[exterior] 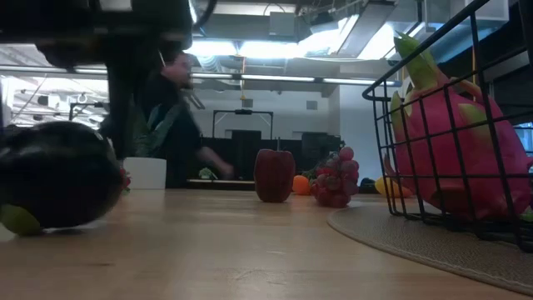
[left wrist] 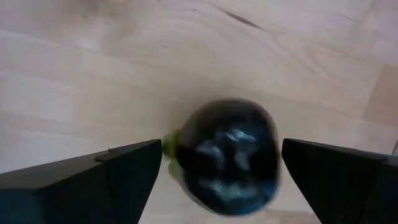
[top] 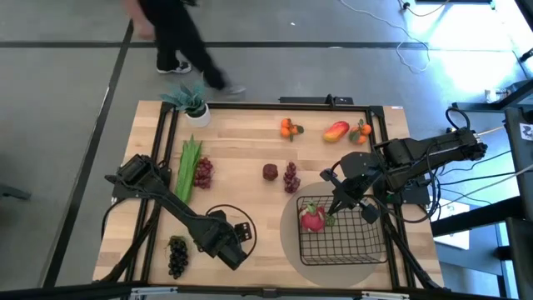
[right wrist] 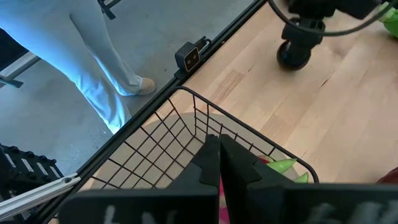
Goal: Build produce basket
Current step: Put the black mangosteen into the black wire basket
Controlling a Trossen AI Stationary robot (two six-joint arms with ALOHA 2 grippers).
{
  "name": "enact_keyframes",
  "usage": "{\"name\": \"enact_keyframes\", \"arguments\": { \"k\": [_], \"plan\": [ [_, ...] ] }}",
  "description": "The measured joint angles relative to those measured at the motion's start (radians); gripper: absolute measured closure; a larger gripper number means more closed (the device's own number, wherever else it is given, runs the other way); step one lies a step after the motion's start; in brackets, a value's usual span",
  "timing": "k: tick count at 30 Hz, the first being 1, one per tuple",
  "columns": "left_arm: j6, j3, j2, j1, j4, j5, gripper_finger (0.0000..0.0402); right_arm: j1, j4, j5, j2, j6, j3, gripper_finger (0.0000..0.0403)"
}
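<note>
A dark glossy round fruit with a green stem end lies on the wooden table near its front left. My left gripper hangs open right over it, pointing down, with one finger on each side and a gap showing at both. In the high view that gripper hides the fruit. The fruit also shows in the low view. The black wire basket stands on a round grey mat, with a pink dragon fruit inside. My right gripper is shut and hovers above the basket's far rim.
A dark grape bunch lies left of my left gripper. Farther back lie a green stalk, red grapes, a dark red fruit, purple grapes, tangerines, a mango and a potted plant. A person walks beyond the far edge.
</note>
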Motion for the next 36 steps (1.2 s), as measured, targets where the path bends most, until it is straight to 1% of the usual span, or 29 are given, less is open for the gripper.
{"name": "enact_keyframes", "arguments": {
  "k": [4,9,15,19,31,36],
  "plan": [
    [0.009,-0.022,0.000,0.006,0.022,0.008,0.0081,0.000,0.000,0.000,0.000,0.001,0.000,0.0402],
    [0.091,-0.031,0.000,0.005,0.022,0.009,0.0081,0.000,0.000,0.000,0.000,0.001,0.000,0.0402],
    [0.090,-0.031,0.000,0.006,0.021,0.010,0.0081,0.000,0.000,0.000,0.000,0.001,0.000,0.0402],
    [0.133,-0.031,0.000,0.006,0.021,0.011,0.0081,0.000,0.000,0.000,0.000,0.000,0.000,0.0402],
    [0.128,-0.031,0.000,0.002,0.045,0.012,0.0081,0.000,0.000,0.000,0.000,0.000,0.000,0.0402],
    [0.107,-0.031,0.000,0.002,0.045,0.035,0.0086,0.000,0.000,0.000,0.000,0.001,0.000,0.0402]
  ]
}}
